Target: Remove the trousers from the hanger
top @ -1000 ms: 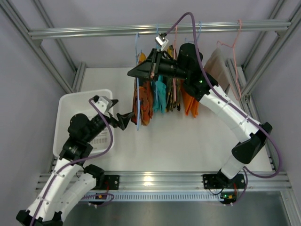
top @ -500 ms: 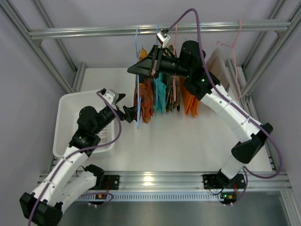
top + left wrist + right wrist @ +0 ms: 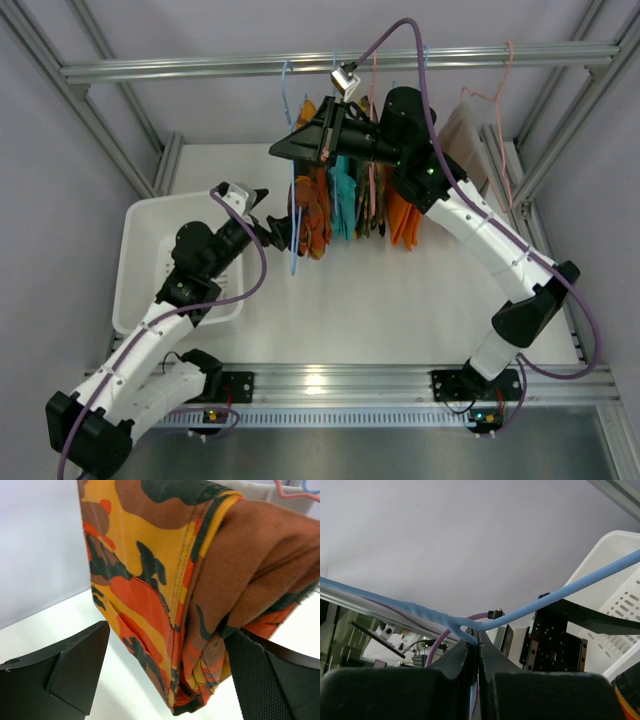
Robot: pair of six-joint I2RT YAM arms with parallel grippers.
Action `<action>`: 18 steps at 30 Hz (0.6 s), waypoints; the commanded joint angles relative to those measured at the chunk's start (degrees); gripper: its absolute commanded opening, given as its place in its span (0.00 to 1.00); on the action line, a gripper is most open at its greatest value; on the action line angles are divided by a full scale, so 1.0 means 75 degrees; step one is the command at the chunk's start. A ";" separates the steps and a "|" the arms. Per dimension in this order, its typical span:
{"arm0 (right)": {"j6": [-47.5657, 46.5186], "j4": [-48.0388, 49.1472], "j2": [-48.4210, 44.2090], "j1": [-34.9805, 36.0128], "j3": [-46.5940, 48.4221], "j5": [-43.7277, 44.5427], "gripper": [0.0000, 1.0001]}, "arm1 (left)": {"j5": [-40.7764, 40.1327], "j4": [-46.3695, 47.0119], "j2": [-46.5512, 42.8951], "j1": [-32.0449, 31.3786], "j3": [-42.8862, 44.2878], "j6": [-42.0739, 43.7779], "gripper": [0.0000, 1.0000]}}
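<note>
The patterned orange, red, yellow and brown trousers [image 3: 312,215] [image 3: 165,595] hang folded over a light blue hanger [image 3: 292,170] [image 3: 530,612] under the top rail. Beside them hang the plain teal trousers [image 3: 343,205]. My left gripper [image 3: 283,232] [image 3: 167,672] is open, one finger on each side of the lower folded end of the patterned trousers; its right pad [image 3: 265,680] touches the cloth. My right gripper [image 3: 292,150] [image 3: 478,647] is up near the rail, shut on the blue hanger's wire just below its neck.
A white perforated basket [image 3: 150,240] [image 3: 615,595] sits on the table at the left. More garments, orange [image 3: 403,222] and beige [image 3: 465,140], hang on a blue and a pink hanger [image 3: 500,110] to the right. The metal rail [image 3: 200,68] runs across the top; frame posts stand at both sides.
My left arm has reached right and forward from the basket until its open fingers straddle the bottom of the patterned trousers. My right gripper has stayed shut on the blue hanger.
</note>
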 commanded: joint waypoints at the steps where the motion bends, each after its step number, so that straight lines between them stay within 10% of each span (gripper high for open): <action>1: -0.0132 0.1488 -0.0292 0.0251 0.0521 -0.0220 0.00 | -0.0717 0.1013 0.0147 -0.0035 0.0182 0.0329 0.98; 9: -0.0109 0.1547 -0.0421 0.0380 0.0041 -0.0325 0.00 | -0.0461 0.1202 0.0381 -0.0105 0.0698 -0.0207 0.72; 18: -0.0191 0.1687 -0.0667 0.0357 -0.0463 -0.0407 0.00 | -0.0191 0.0852 0.0382 -0.0105 0.1482 -0.0875 0.00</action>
